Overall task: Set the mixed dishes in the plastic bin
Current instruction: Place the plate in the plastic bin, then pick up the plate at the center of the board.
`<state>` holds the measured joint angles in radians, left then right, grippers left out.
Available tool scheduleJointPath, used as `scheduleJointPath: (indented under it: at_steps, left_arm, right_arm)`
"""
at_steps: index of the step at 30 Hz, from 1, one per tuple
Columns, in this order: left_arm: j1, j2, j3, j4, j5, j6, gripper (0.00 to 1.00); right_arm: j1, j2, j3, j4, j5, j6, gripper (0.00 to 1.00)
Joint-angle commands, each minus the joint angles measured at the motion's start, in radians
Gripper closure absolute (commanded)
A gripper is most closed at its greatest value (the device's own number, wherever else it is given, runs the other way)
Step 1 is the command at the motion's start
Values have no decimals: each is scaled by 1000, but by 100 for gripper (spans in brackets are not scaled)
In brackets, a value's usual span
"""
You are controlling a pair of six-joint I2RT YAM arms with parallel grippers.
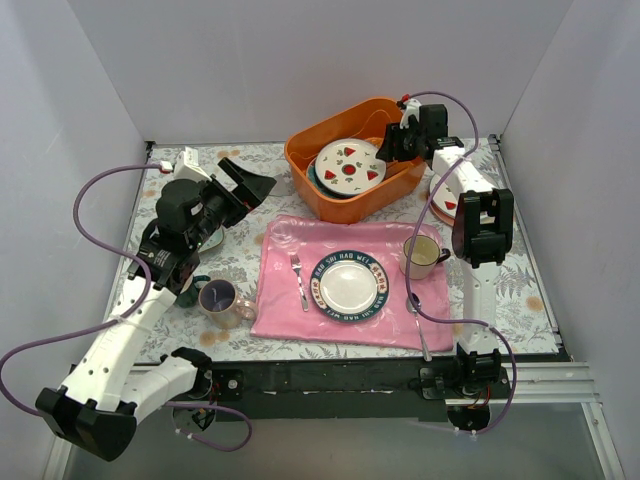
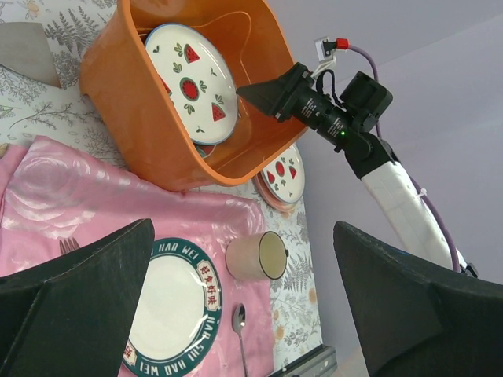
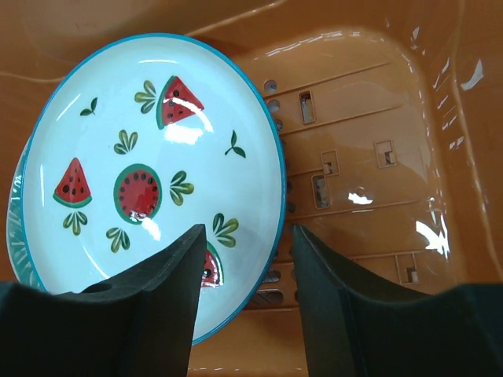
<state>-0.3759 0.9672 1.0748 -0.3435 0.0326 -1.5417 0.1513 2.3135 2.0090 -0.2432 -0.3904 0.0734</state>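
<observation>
The orange plastic bin (image 1: 312,190) (image 2: 141,133) (image 3: 369,141) stands at the back of the table. A white plate with red watermelon marks (image 1: 348,166) (image 2: 189,78) (image 3: 149,173) lies tilted inside it, on a teal-patterned plate (image 3: 14,236). My right gripper (image 1: 386,150) (image 3: 245,263) hangs inside the bin, open, its jaws either side of the plate's rim with a gap on both sides. My left gripper (image 1: 248,184) (image 2: 244,306) is wide open and empty above the table's left side. A lavender-lined mug (image 1: 218,298) stands at the front left. Another watermelon plate (image 1: 446,203) (image 2: 284,174) sits right of the bin.
On the pink mat (image 1: 280,310) lie a white plate with a dark lettered rim (image 1: 348,285) (image 2: 169,302), a fork (image 1: 298,280) and a spoon (image 2: 240,322). A cream mug (image 1: 422,256) (image 2: 255,255) stands at the mat's right edge. Grey walls enclose the table.
</observation>
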Motion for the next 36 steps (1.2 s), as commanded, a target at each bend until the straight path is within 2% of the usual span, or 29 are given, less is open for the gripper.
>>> scheduleJointPath:
  at_steps: [1,11,17,21,36]
  left_arm:
    - [5,-39,-13,6,-19,3,2]
    - [6,-73,-36,6,-20,2,2]
    - [6,-91,-50,12,-51,-1,2]
    - [8,-93,-56,23,-43,5,2]
    - [8,-58,-53,32,41,29,2]
  right_arm:
    - [2,-65,69,5,16,-69,43]
    - [2,-195,62,8,4,-204,35]
    - [2,-322,2,4,-10,-282,25]
    - [1,-443,-84,8,-2,-343,15]
    - [-70,-877,-539,4,-13,-437,5]
